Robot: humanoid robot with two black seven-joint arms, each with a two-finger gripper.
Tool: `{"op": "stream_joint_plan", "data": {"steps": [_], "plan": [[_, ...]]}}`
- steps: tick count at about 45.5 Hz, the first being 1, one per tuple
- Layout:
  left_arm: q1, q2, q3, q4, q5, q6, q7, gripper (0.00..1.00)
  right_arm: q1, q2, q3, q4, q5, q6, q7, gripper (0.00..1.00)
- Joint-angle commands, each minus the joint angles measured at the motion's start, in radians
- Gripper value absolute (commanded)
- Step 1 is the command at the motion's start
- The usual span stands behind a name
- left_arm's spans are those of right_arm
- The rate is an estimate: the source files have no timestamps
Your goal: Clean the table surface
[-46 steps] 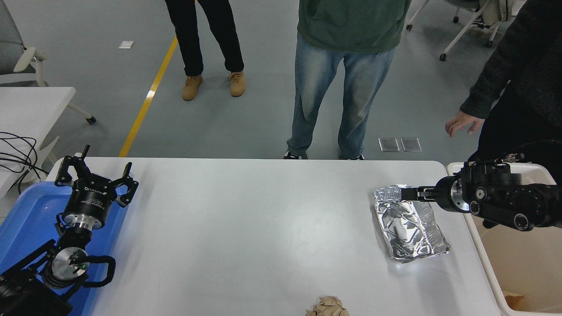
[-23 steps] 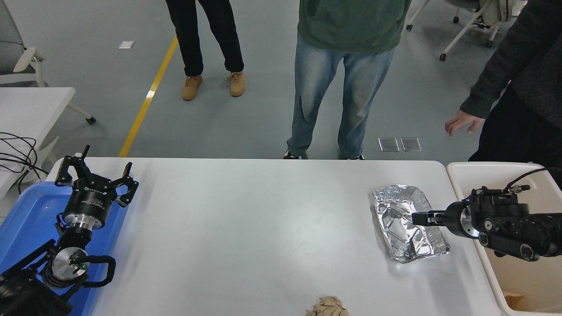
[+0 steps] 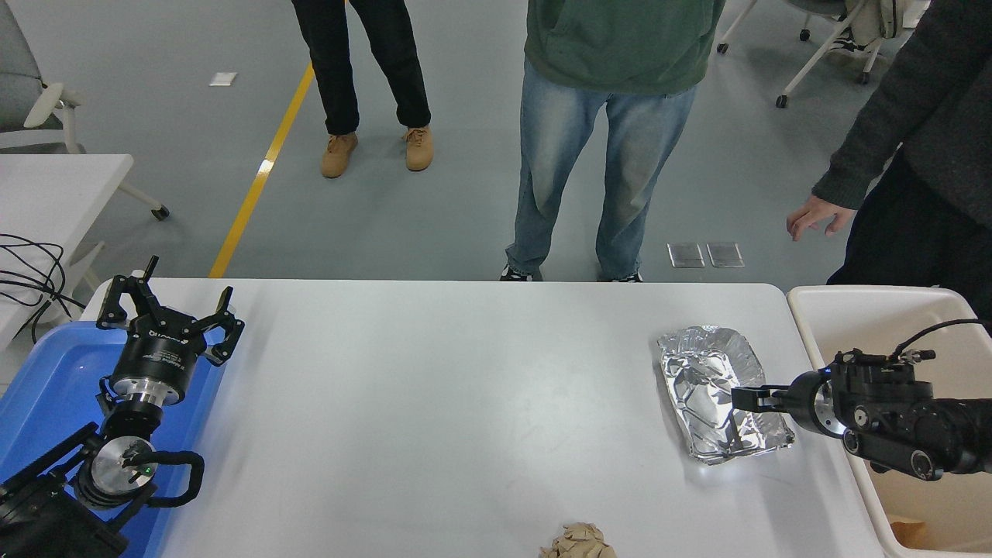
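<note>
- While the right arm is stretched in low from the table's right edge, the right gripper [image 3: 738, 399] is seen over the right-hand rim of a crumpled foil tray [image 3: 717, 391]; whether foil is pinched between its fingers cannot be told.
- That foil tray is laid flat on the table surface [image 3: 465, 403], close to the right edge and nearer the far right corner than the near one.
- Just past the right edge, a cream bin [image 3: 821, 310] is stood against the table, and the right arm's body is carried above it; a brown scrap [image 3: 908, 531] is glimpsed in its bottom.
- At the near edge, right of centre, a ball of crumpled brown paper [image 3: 577, 542] is cut off by the frame.
- Between foil and paper, and out to the left, the white top is seen plain and smooth, its rounded far corners in view.
- Over at the left edge, the left gripper [image 3: 167, 310] is parked above a blue tray [image 3: 46, 387], its fingers spread wide apart and nothing held.
- Beyond the far edge, three people are stood on the grey floor; one hand [image 3: 814, 217] is hung loose near the far right corner, well apart from the robot's arm.
</note>
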Motion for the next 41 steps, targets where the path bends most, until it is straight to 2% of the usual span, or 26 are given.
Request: {"op": "stream_joint_plan", "data": {"steps": [1, 20, 26, 28, 31, 36, 39, 41], "plan": [[0.0, 0.0, 0.0, 0.0, 0.0, 0.0, 0.0, 0.99, -0.022, 0.051, 0.011, -0.05, 0.0, -0.01, 0.0, 0.9], [0.0, 0.0, 0.0, 0.0, 0.0, 0.0, 0.0, 0.99, -0.046, 0.089, 0.005, -0.132, -0.001, -0.01, 0.002, 0.89], [0.0, 0.0, 0.0, 0.0, 0.0, 0.0, 0.0, 0.99, -0.046, 0.089, -0.004, -0.132, -0.001, -0.006, 0.002, 0.8], [0.0, 0.0, 0.0, 0.0, 0.0, 0.0, 0.0, 0.99, -0.046, 0.089, -0.004, -0.132, -0.001, -0.006, 0.006, 0.74], [0.0, 0.0, 0.0, 0.0, 0.0, 0.0, 0.0, 0.99, -0.046, 0.089, -0.006, -0.133, -0.001, -0.002, 0.008, 0.58], [0.0, 0.0, 0.0, 0.0, 0.0, 0.0, 0.0, 0.99, -0.048, 0.087, -0.007, -0.133, -0.001, 0.004, 0.009, 0.31], [0.0, 0.0, 0.0, 0.0, 0.0, 0.0, 0.0, 0.99, -0.049, 0.087, -0.009, -0.133, -0.001, 0.008, 0.025, 0.09], [0.002, 0.0, 0.0, -0.002, 0.0, 0.0, -0.002, 0.99, -0.049, 0.087, -0.012, -0.133, -0.001, 0.01, 0.04, 0.01]]}}
